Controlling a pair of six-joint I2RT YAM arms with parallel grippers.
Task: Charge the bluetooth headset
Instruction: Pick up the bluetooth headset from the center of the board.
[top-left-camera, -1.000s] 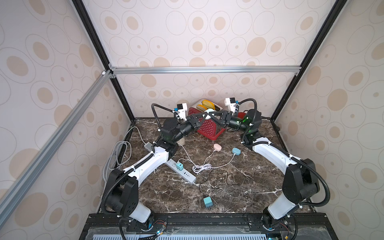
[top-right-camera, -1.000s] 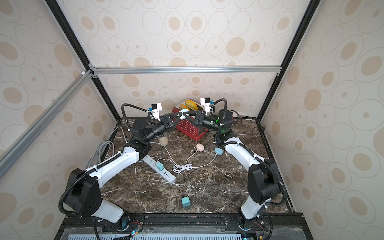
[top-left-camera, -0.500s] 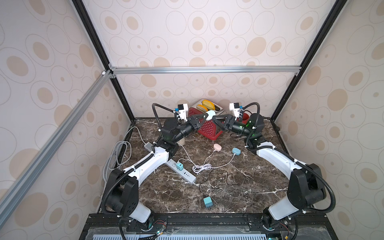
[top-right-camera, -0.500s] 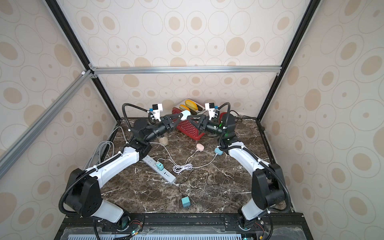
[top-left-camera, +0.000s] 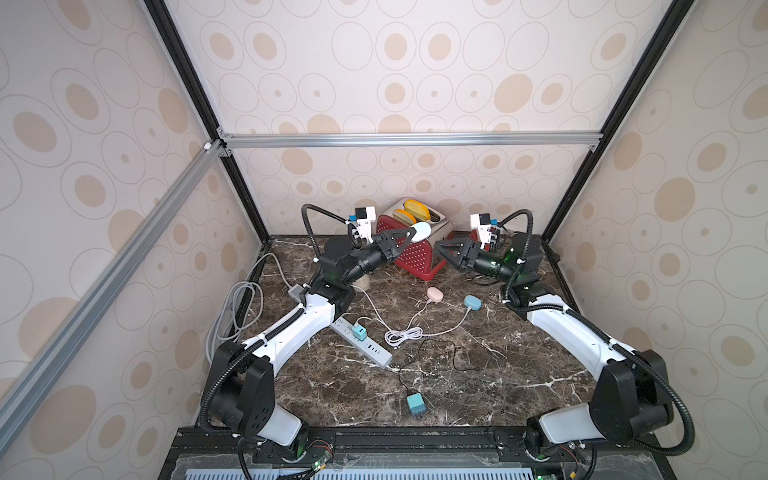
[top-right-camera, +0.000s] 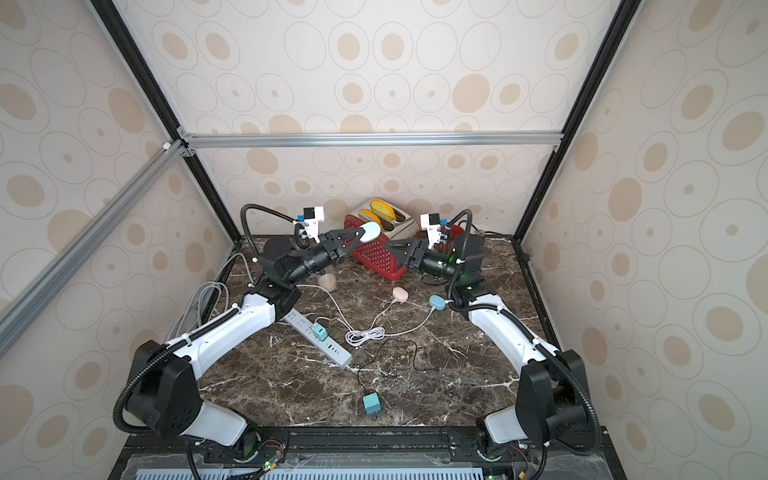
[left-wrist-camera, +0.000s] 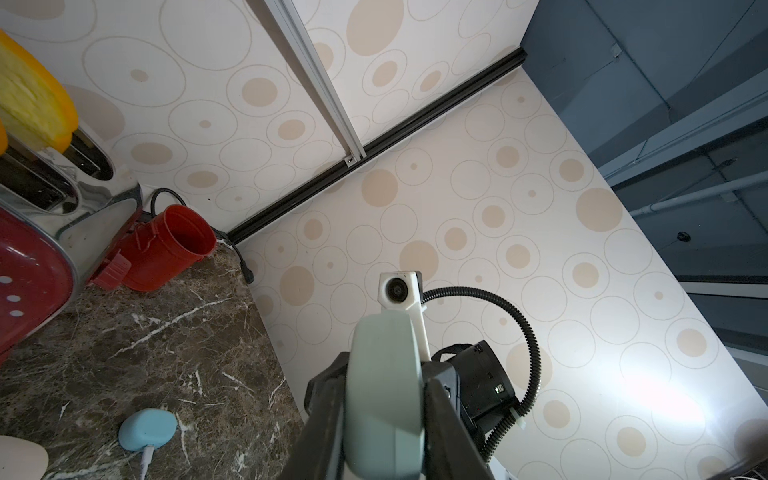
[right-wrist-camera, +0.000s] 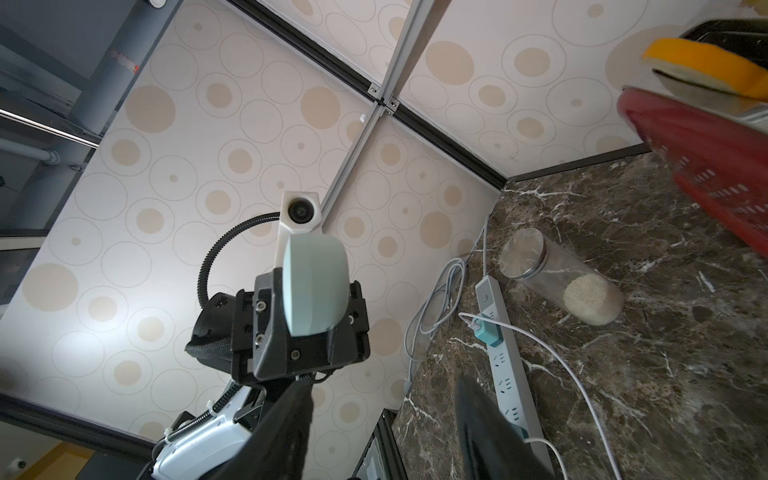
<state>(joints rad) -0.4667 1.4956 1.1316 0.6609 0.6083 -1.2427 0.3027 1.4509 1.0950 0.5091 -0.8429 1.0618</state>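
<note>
While left gripper (top-left-camera: 410, 237) pinches the pale case (top-left-camera: 422, 231) aloft, seemingly shallowly, the empty, wide-spread right gripper (top-left-camera: 442, 251) could knock it loose.

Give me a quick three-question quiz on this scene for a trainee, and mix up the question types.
1. True or false: the left gripper is shut on the pale headset case, holding it off the table.
2. What is plugged into the power strip? A) the teal charger with the white cable B) the teal charger lying loose near the front edge C) nothing at all
3. Fill in: the right gripper is ___ and holds nothing.

Key: 1 true; 2 A; 3 open.
</note>
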